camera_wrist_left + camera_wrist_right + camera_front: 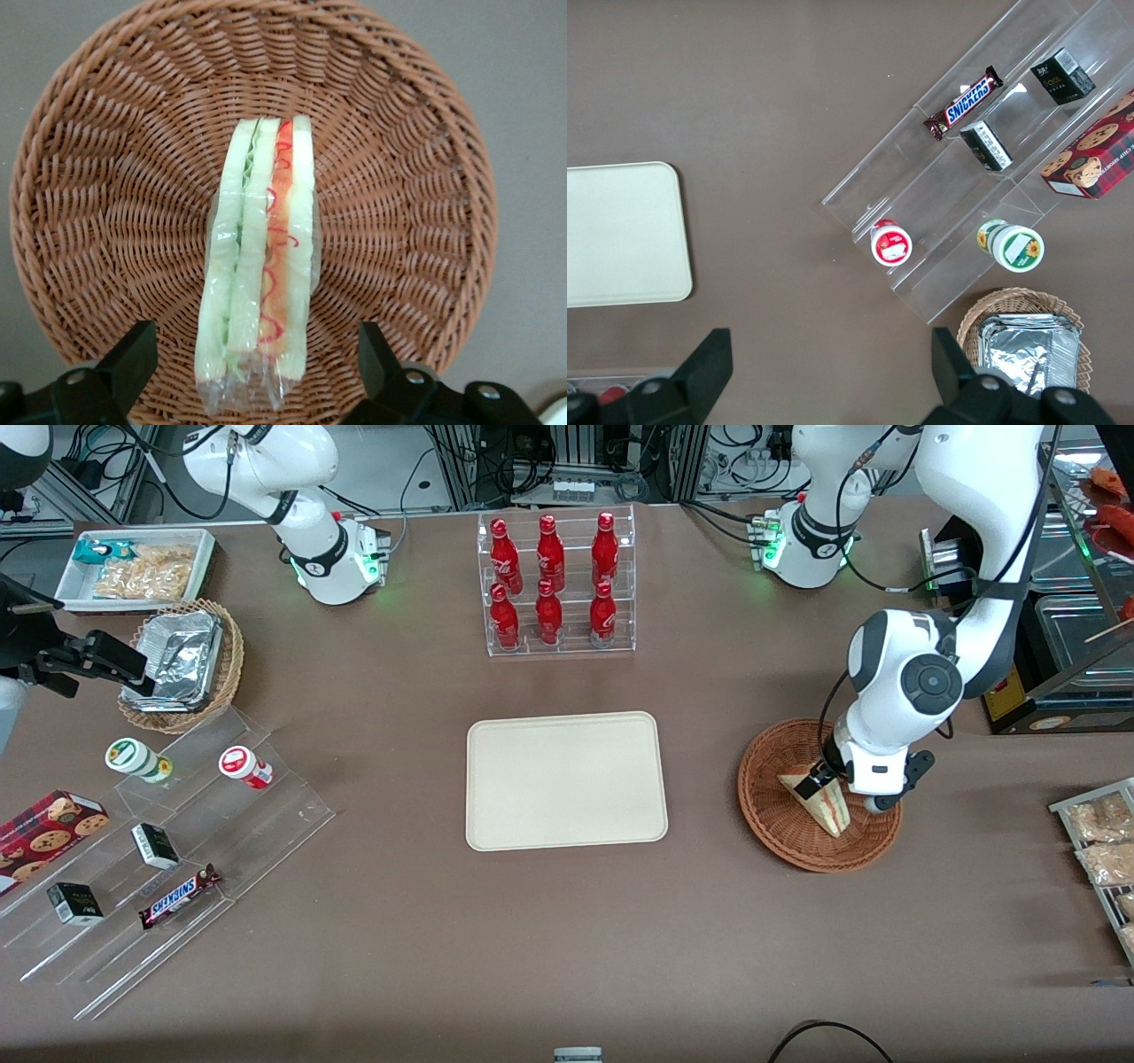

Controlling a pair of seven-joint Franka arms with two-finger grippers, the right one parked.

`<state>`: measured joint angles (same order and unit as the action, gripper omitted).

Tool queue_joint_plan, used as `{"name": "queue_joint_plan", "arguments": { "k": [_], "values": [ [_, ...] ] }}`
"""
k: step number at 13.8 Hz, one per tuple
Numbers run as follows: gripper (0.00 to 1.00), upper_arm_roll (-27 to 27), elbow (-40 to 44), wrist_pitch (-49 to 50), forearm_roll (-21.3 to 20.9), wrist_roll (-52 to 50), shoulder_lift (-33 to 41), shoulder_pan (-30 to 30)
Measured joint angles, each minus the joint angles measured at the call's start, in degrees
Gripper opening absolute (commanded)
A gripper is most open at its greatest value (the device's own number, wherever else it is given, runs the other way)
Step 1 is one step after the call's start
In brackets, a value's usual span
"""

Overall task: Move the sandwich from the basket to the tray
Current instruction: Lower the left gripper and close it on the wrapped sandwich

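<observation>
Left wrist view: gripper (248, 354) spread, straddling sandwich (261, 266).

Left arm (966, 558): glossy white rounded shells, dark grey joint bands and a round grey cap at the elbow joint, black cable running down the links, green status lights on the base, white wrist block with black trim, pincer (819, 779) with black fingers (133, 354).

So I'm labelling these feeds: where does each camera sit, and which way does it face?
Front view: high, facing both arms; claw open over sandwich in basket.
Left wrist view: looks down past its fingertips onto sandwich, basket.
Right wrist view: down onto tray, also in front view.
</observation>
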<state>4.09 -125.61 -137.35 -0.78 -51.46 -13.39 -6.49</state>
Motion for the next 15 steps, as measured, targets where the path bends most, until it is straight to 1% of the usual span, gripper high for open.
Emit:
{"name": "queue_joint_plan", "arguments": {
  "k": [2, 3, 4, 5, 6, 7, 10, 13, 15],
  "values": [
    [0.98, -0.1, 0.7, -0.2, 0.0, 0.3, -1.6, 0.1],
    [0.78, -0.2, 1.1, -0.2, 0.0, 0.3, -2.4, 0.2],
    [0.41, -0.2, 1.5, -0.2, 0.0, 0.3, -3.1, 0.3],
    [0.16, -0.3, 1.7, -0.2, 0.0, 0.3, -3.6, 0.4],
    [0.10, -0.3, 1.8, -0.2, 0.0, 0.3, -3.9, 0.5],
    [0.08, -0.3, 1.9, -0.2, 0.0, 0.4, -3.9, 0.5],
    [0.08, -0.3, 3.4, 2.1, 0.0, 0.6, -4.0, 0.5],
    [0.07, -0.2, 9.4, 13.0, -0.1, 1.9, -3.9, 0.4],
    [0.07, -0.1, 13.4, 18.2, -0.1, 5.4, -3.8, 0.3]
  ]
}}
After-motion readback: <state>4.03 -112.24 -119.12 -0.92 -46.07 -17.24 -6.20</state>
